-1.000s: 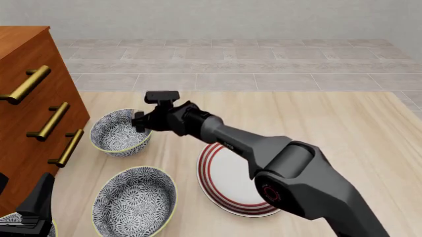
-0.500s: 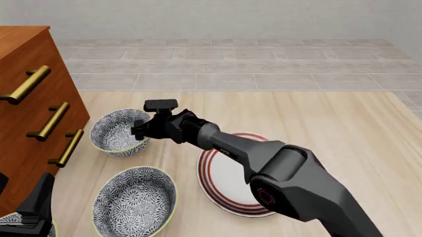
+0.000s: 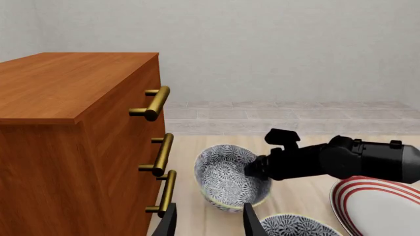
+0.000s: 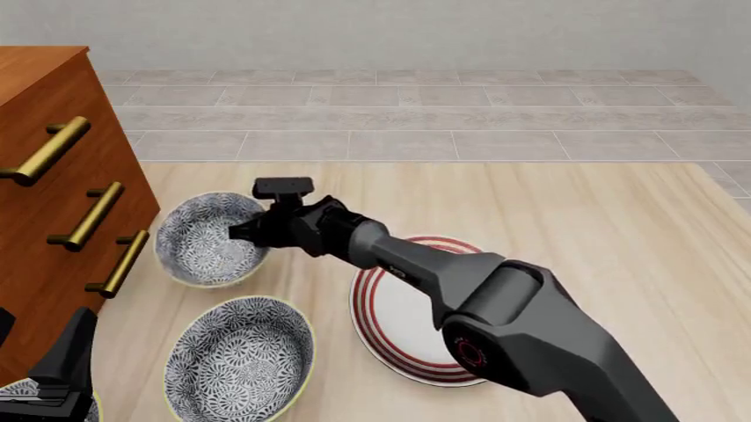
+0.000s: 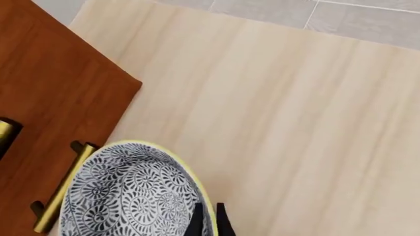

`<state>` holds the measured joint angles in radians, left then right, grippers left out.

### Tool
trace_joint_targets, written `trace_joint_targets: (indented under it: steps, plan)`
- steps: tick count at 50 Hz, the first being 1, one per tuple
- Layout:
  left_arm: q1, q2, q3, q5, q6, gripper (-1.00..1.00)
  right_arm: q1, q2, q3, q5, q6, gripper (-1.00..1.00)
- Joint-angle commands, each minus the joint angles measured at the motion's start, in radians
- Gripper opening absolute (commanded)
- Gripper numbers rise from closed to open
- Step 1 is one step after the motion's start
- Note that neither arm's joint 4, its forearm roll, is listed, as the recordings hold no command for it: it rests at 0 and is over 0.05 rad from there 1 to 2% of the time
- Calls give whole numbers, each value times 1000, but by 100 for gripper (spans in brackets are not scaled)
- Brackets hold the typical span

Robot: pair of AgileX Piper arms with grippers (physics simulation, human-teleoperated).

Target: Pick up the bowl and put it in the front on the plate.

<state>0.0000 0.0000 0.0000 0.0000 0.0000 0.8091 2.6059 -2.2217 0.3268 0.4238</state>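
The bowl (image 4: 202, 242), blue-grey floral with a pale yellow rim, is at the back left of the table, tipped up with its mouth facing the dresser. My right gripper (image 4: 243, 232) is shut on the bowl's right-hand rim. The right wrist view shows the fingertips (image 5: 196, 222) pinching the rim of the bowl (image 5: 125, 191). The plate (image 4: 393, 327), white with red rings, lies flat under my right forearm. My left gripper (image 3: 208, 226) is open and empty, low at the front left. From there it looks toward the bowl (image 3: 223, 177) and the right gripper (image 3: 253, 169).
A wooden dresser (image 4: 53, 176) with brass handles (image 4: 88, 215) stands along the left edge, close to the held bowl. A second floral bowl (image 4: 241, 356) sits in front of it. A third bowl (image 4: 21, 397) peeks in at the bottom left corner beside my left arm (image 4: 69, 369).
The right gripper has gone down to the bowl's rim. The bowl has shifted a little left and tipped up toward the dresser. The left arm has not moved.
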Motion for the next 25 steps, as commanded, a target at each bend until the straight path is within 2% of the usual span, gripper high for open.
trace_joint_targets:
  steps: [1, 25]
  plan:
    - [0, 0, 0, 0, 0, 100, 2, 8, -1, 4, 5, -100]
    - [0, 0, 0, 0, 0, 100, -17, -33, -37, 32, -7, -100]
